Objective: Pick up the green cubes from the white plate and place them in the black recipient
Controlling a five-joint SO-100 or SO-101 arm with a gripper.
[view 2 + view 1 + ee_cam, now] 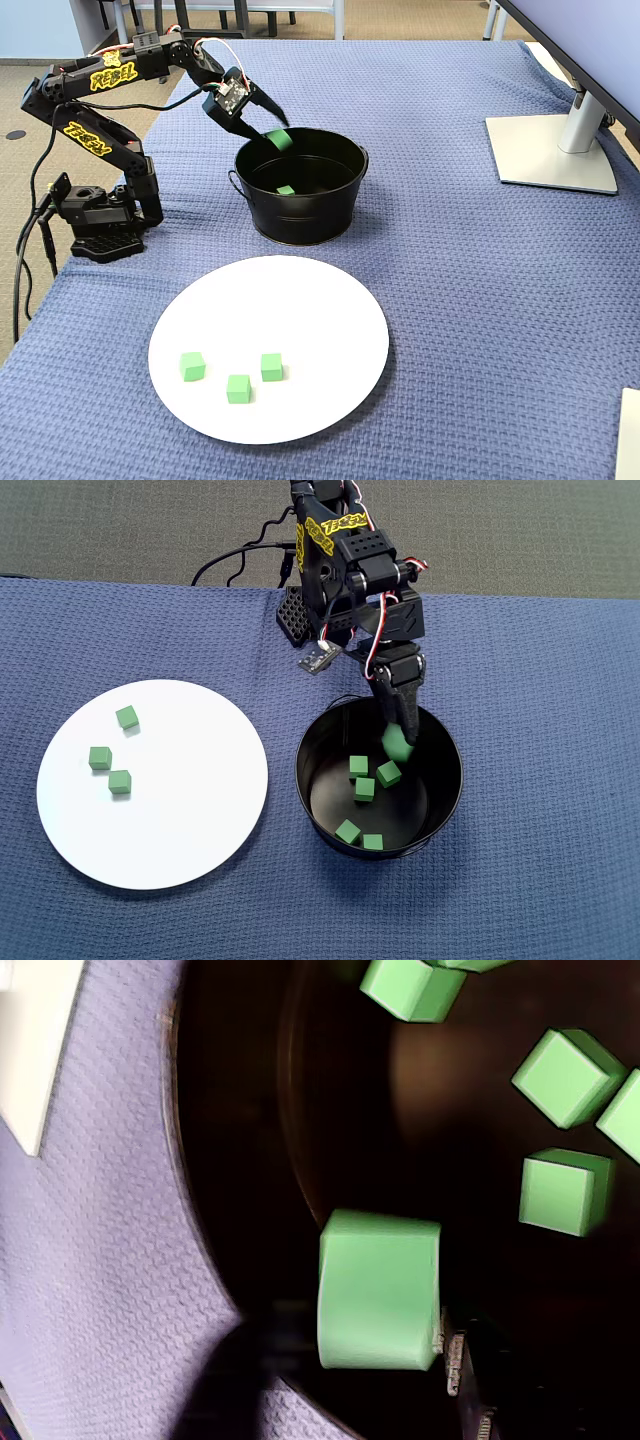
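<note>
1. gripper (pixel 398 742) poised over the near rim of the black pot (pixel 445 810), letting go of one green cube (pixel 378 1290), as seen in the overhead view.
2. five more green cubes (pixel 364 789) lying loose on the pot floor.
3. three green cubes (pixel 238 388) left on the white plate (pixel 330 330), clustered near its edge, well apart from the pot.
4. blue cloth (pixel 480 300) spread across the counter under everything.
</note>
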